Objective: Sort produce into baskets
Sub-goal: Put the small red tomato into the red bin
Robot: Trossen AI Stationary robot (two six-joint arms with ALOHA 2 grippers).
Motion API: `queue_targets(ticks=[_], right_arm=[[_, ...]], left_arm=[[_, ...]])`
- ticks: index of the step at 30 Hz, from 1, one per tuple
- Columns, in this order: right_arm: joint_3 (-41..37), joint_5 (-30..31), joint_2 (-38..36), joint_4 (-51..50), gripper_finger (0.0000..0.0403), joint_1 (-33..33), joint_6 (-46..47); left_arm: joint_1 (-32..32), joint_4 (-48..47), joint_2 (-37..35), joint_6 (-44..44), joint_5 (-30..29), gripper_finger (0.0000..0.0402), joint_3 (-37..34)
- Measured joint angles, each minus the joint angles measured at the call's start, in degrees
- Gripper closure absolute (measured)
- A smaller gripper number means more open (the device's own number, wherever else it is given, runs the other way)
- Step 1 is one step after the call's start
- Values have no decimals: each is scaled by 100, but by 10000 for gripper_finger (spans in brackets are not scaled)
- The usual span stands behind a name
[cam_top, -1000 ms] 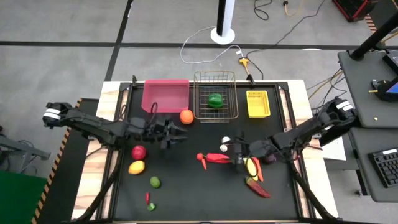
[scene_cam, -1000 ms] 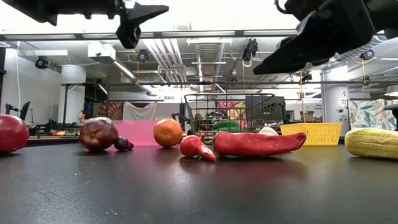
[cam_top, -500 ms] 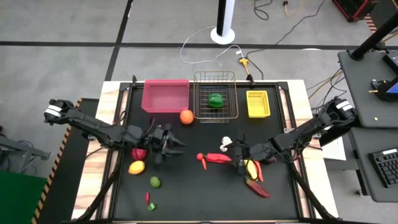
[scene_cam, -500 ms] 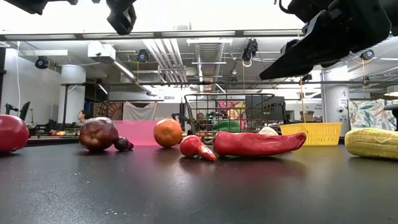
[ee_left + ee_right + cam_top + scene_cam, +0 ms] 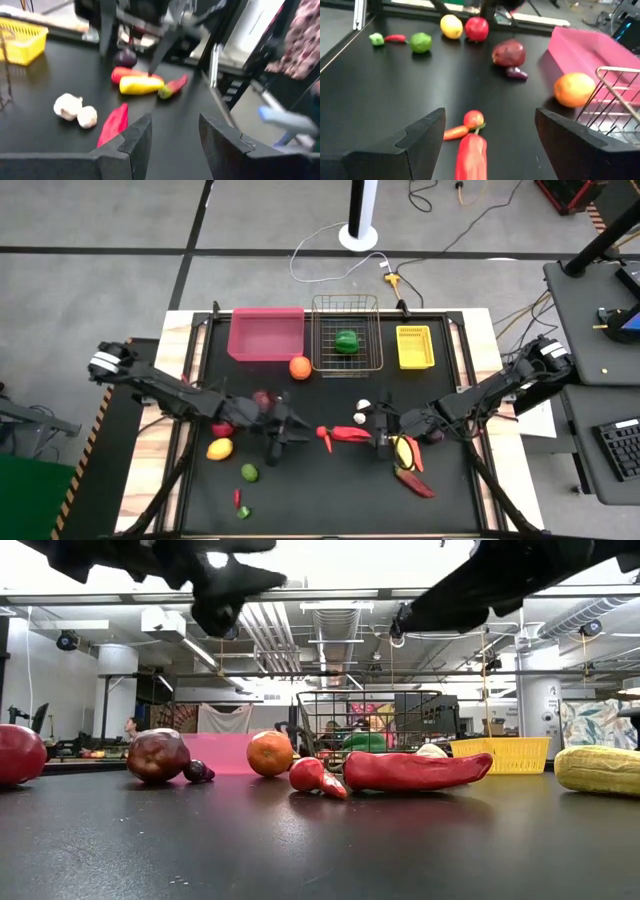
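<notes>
Two open, empty hands above scattered produce (image 5: 351,433).

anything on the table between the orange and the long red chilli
No, bare black tabletop between the orange and the chilli in the high view.

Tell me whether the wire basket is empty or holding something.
Holding something: the wire basket has one green pepper inside, seen from above; the low view also shows green behind its mesh.
</notes>
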Motion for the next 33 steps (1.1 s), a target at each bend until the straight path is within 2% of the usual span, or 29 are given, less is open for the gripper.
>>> queue_targets(ticks=[7, 15, 19, 23, 33], right_arm=[[59, 0, -2, -18, 102, -2, -28], [59, -2, -2, -69, 103, 0, 130], [59, -3, -2, -181, 99, 0, 271], [59, -2, -4, -218, 101, 0, 377], [59, -3, -4, -229, 99, 0, 467]], left_arm=[[-13, -1360, 1103, 239, -302, 255, 880], [-37, -1936, 2037, 619, -433, 255, 1543], [-35, -1966, 2243, 651, -701, 255, 1569], [-33, -2132, 2350, 519, -1290, 255, 1569], [-13, -2167, 2432, 492, -1405, 241, 1569]])
